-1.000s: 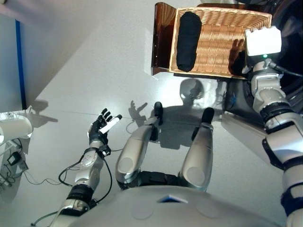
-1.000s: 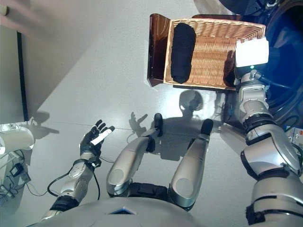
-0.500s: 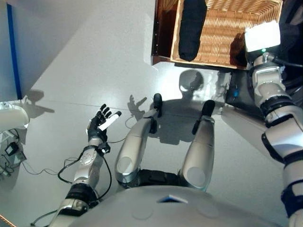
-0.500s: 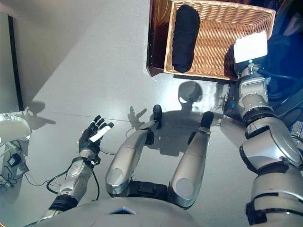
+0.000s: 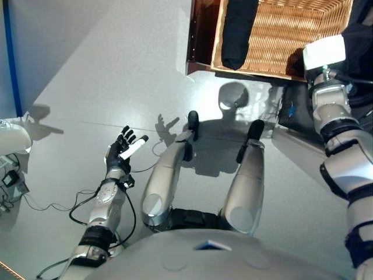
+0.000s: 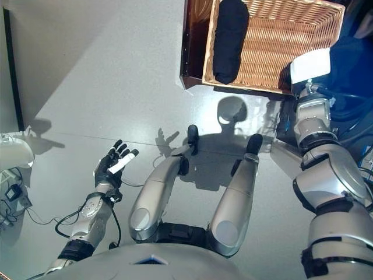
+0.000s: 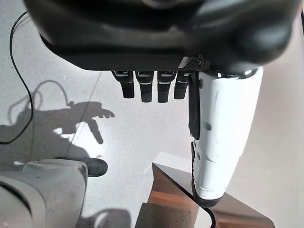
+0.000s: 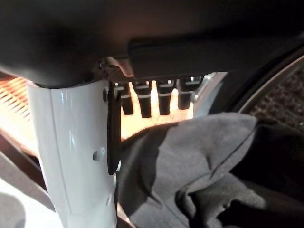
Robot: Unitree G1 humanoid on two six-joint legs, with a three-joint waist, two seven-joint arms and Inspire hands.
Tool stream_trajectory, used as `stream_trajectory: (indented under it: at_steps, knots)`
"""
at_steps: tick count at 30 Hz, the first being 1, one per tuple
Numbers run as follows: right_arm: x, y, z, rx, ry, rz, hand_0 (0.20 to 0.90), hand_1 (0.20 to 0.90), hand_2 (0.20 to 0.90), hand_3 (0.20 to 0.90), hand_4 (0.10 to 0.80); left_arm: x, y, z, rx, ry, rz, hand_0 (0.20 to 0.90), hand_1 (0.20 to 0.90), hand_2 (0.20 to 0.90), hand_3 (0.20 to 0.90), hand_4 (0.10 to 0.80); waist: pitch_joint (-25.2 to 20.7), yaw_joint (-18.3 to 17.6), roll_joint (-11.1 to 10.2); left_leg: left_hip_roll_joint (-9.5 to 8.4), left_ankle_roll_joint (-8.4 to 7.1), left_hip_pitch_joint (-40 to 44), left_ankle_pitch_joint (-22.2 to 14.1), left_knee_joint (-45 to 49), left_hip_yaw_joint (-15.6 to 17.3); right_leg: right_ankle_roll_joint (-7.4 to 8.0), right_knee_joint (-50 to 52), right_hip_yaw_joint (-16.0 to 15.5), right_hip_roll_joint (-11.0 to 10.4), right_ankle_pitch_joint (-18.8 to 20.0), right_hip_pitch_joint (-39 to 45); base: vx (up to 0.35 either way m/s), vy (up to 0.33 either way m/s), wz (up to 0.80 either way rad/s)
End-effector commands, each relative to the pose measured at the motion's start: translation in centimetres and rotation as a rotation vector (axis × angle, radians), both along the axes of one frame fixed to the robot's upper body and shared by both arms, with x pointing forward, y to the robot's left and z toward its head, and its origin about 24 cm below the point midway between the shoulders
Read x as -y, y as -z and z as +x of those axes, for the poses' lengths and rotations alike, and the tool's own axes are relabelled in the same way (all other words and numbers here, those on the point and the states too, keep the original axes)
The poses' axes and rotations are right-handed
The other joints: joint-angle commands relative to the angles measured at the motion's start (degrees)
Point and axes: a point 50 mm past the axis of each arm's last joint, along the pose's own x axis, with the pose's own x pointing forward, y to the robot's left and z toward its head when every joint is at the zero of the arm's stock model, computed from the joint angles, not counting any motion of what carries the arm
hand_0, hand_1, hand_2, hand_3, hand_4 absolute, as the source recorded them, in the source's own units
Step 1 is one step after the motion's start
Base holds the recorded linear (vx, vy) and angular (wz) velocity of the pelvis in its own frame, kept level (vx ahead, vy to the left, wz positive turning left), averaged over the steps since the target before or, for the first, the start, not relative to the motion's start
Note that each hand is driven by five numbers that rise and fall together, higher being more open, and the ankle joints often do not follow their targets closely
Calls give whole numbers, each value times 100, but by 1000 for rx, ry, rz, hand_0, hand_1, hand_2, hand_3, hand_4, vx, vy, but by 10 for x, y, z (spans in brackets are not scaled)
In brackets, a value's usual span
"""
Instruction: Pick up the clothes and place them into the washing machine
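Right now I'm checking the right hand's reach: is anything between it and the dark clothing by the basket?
Nothing visible: the right hand hangs directly over the dark garment beside the wicker basket.

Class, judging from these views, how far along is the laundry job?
Nothing looks finished. In hand: the right hand hovers open over a dark grey garment by the basket. Left: a black garment lies in the basket. The left hand is idle.

A laundry spot: wicker basket [image 5: 291, 35] beside a washing machine drum [image 8: 280, 90].
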Motion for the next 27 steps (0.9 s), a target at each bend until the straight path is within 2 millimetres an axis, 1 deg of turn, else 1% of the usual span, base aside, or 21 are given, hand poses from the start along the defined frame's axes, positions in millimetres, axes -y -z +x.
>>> stream_trajectory:
  at_steps: [1,3,13,14,15,16,17,21,27]
  knots:
    - [14,-48,4,127,62,-136,900,900,900,900,800,-41,-16,-19,58,-89,122,900,900,900,900,800,-268,39,37,228,-538,-357,-404,427,-176,-441,59,23,201,161,-320,0,0,0]
    - [19,-51,1,138,82,-136,900,900,900,900,800,-42,-17,-19,60,-93,126,900,900,900,900,800,-269,40,44,236,-542,-377,-387,416,-159,-443,71,30,204,161,-357,0,0,0]
    - [31,-61,-4,147,119,-157,900,900,900,900,800,-47,-20,-21,63,-99,138,900,900,900,900,800,-246,12,56,260,-559,-521,-424,578,-162,-478,266,45,222,85,-500,-5,-5,1]
    - [31,-62,-4,148,120,-157,856,856,856,856,769,-47,-19,-21,63,-100,139,900,900,900,900,800,-243,12,58,265,-562,-532,-425,590,-164,-479,279,44,221,76,-508,0,0,0]
    - [31,-63,-4,150,123,-158,615,615,615,615,596,-48,-20,-21,62,-101,140,900,900,900,900,800,-231,8,60,275,-562,-548,-427,611,-163,-482,311,41,220,70,-525,0,0,0]
    - [32,-63,-4,148,127,-157,428,428,428,428,463,-48,-20,-21,63,-103,142,900,900,900,900,800,-224,4,61,280,-565,-550,-430,616,-158,-487,326,43,225,60,-529,0,0,0]
    - [33,-63,-5,147,133,-157,200,200,200,200,300,-49,-20,-21,64,-103,143,900,900,900,900,800,-222,5,59,282,-566,-546,-433,610,-161,-490,333,41,230,49,-528,0,0,0]
    - [35,-62,-6,146,148,-151,200,200,200,200,300,-50,-20,-22,58,-105,146,900,900,900,900,800,-234,3,62,279,-566,-559,-441,623,-168,-495,367,46,240,35,-547,0,0,0]
    - [33,-62,-5,154,146,-134,200,200,200,200,300,-50,-20,-22,55,-107,149,900,900,900,900,800,-230,-4,59,271,-558,-563,-447,644,-154,-488,402,63,246,42,-566,0,0,0]
